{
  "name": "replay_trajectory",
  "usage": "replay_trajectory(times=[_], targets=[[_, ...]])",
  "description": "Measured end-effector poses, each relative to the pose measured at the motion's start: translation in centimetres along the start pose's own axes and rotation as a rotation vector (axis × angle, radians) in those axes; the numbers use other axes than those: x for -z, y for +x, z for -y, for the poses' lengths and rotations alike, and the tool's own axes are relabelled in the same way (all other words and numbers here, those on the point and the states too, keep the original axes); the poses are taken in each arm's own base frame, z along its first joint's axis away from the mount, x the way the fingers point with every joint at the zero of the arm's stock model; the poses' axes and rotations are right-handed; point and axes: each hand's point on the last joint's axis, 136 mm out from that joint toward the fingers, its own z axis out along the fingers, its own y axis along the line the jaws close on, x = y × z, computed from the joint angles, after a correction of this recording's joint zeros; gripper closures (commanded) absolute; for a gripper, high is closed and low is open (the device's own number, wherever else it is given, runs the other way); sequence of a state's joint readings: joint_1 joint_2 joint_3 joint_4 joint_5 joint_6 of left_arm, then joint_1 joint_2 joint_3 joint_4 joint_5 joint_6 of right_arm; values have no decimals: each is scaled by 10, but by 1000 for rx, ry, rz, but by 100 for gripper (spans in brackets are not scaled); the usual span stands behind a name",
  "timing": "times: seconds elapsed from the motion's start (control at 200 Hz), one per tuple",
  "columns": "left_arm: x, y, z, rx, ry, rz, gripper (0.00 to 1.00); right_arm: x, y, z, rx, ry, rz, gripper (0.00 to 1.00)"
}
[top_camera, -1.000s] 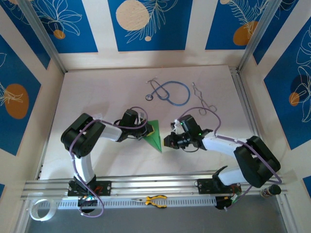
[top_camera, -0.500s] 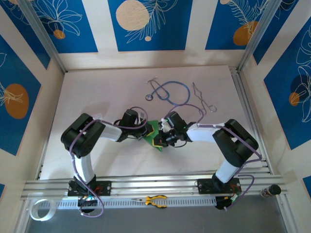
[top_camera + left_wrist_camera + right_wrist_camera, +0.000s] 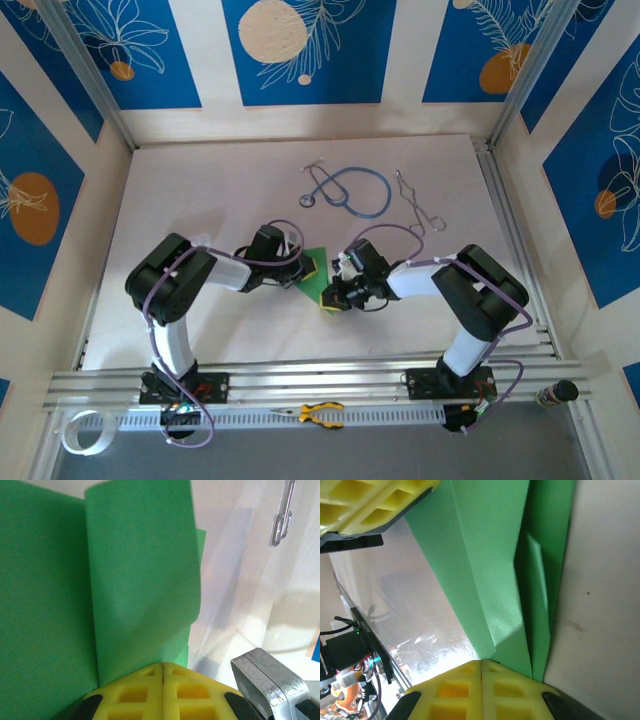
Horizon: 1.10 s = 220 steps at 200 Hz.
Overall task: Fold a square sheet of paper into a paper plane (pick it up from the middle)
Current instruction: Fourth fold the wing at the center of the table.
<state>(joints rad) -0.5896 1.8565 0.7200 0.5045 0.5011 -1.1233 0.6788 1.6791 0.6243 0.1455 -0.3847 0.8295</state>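
The green sheet of paper lies mid-table, folded into a pointed wedge with layered flaps. My left gripper is shut, its yellow fingertips set against the paper's left edge. In the left wrist view the paper spreads beyond the closed left gripper, one flap slightly raised. My right gripper is shut too, its tips at the wedge's lower right. The right wrist view shows the creased layers meeting the closed right gripper, with the left fingers at the top left. Whether either pinches a layer is unclear.
A blue stethoscope and a pair of metal forceps lie at the back of the table. Yellow-handled pliers rest on the front rail, with a tape roll at the near left. Walls enclose three sides.
My right gripper has swung left from beside the paper onto its lower right part, covering the tip. The left gripper has stayed in place on the paper.
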Motion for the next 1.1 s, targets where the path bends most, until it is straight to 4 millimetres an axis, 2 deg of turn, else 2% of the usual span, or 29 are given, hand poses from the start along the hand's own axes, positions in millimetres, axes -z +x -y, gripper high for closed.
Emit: replay_trajectory(times=[0.265,0.77,0.895,1.1], targets=[[0,0,0,1,0,0,100,4,6,3,6,-33,23,97],[0,0,-1,1,2,9,100,22,34,15,-21,-16,12,98],[3,-2,-4,13,-3,39,100,37,27,5,-16,-33,49,97],[9,-5,-8,37,-17,95,100,49,-6,-24,25,-81,101,97]])
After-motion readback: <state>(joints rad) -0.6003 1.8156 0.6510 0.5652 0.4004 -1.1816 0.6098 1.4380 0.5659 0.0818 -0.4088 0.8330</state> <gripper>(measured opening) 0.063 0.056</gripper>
